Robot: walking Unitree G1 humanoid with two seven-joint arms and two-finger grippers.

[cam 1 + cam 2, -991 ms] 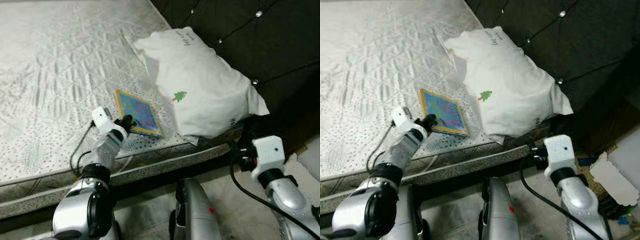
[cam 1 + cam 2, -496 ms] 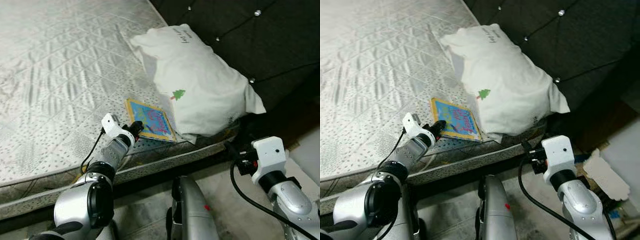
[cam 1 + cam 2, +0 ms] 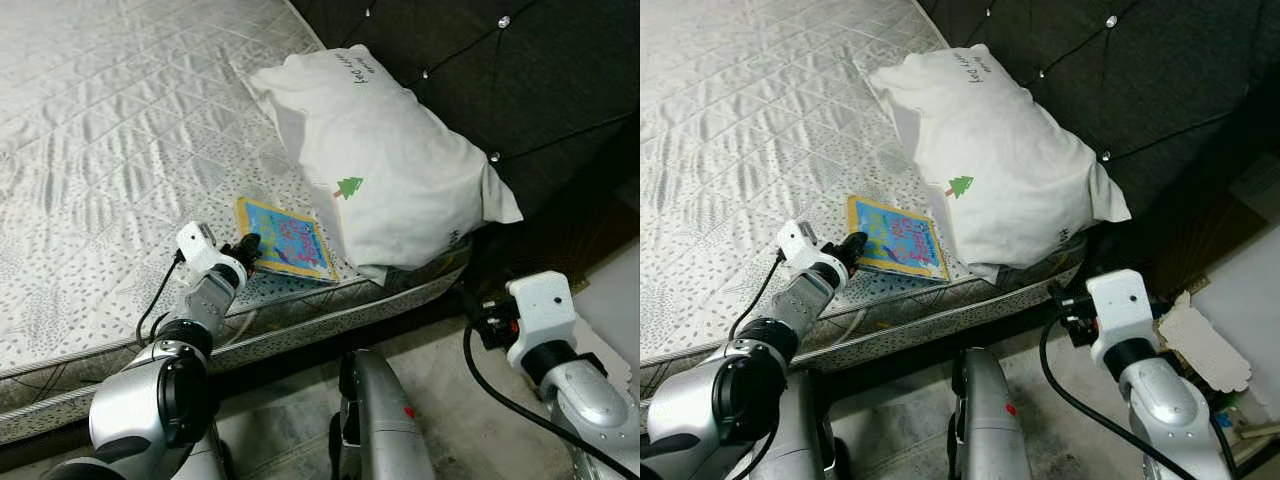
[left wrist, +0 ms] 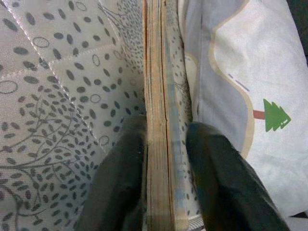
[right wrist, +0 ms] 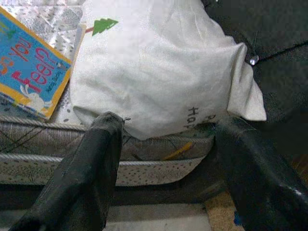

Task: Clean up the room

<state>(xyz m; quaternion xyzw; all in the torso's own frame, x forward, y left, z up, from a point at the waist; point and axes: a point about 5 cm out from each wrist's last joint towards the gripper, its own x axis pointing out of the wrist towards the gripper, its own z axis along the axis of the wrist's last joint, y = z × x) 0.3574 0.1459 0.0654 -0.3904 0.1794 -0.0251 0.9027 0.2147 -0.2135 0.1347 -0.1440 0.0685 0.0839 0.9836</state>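
Left gripper [image 4: 161, 159] pinches book [image 3: 285, 238] edge on mattress [image 3: 100, 150]; right gripper [image 5: 166, 159] gapes wide, unladen.

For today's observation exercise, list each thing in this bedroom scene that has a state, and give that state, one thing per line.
book: closed, lying flat on the mattress near its edge, gripped at one edge.
left gripper: shut on the book, one finger on each side.
right gripper: open, holding nothing, below the bed edge facing the pillow.
pillow: lying on the mattress against the dark headboard, beside the book.
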